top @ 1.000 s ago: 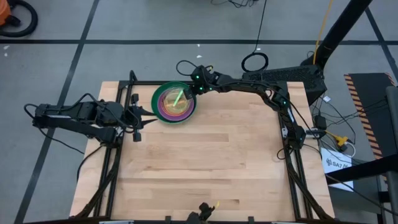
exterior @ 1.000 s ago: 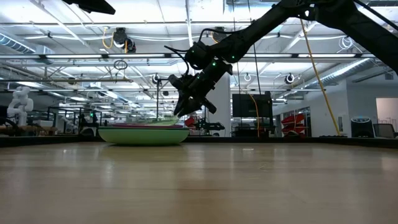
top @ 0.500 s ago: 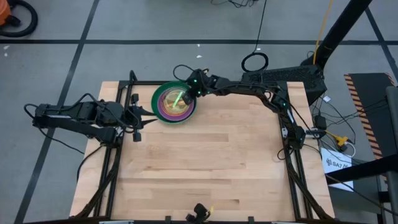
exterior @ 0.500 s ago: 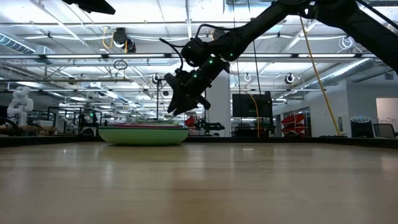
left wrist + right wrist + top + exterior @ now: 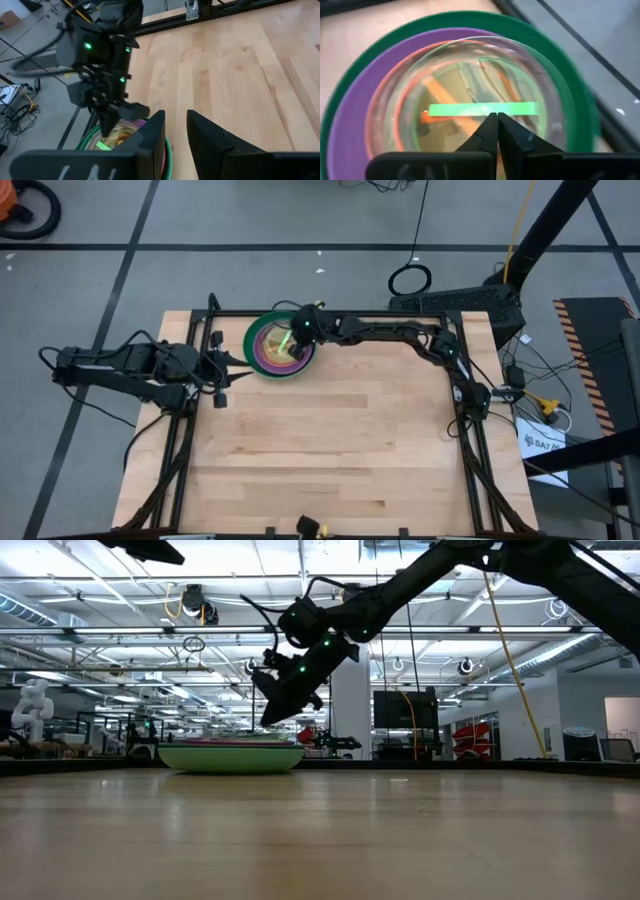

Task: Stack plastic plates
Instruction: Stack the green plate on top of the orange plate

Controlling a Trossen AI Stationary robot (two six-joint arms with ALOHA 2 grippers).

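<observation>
Right gripper (image 5: pixel 497 131) hangs empty, fingers pinched together, above the nested round translucent plastic plates (image 5: pixel 280 345) at the table's far-left edge; best withdrawn straight up, clear of the rims; left gripper (image 5: pixel 222 370) idles beside, fingers parted.

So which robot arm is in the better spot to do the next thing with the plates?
Probably the right: its gripper hovers directly over the plate stack, jaws shut. The left gripper waits at the table's left edge, jaws open.

right arm (image 5: pixel 380 330): extended, fingers (image 5: pixel 490 131) closed | left arm (image 5: pixel 130 367): idle, fingers (image 5: pixel 155 132) apart
</observation>
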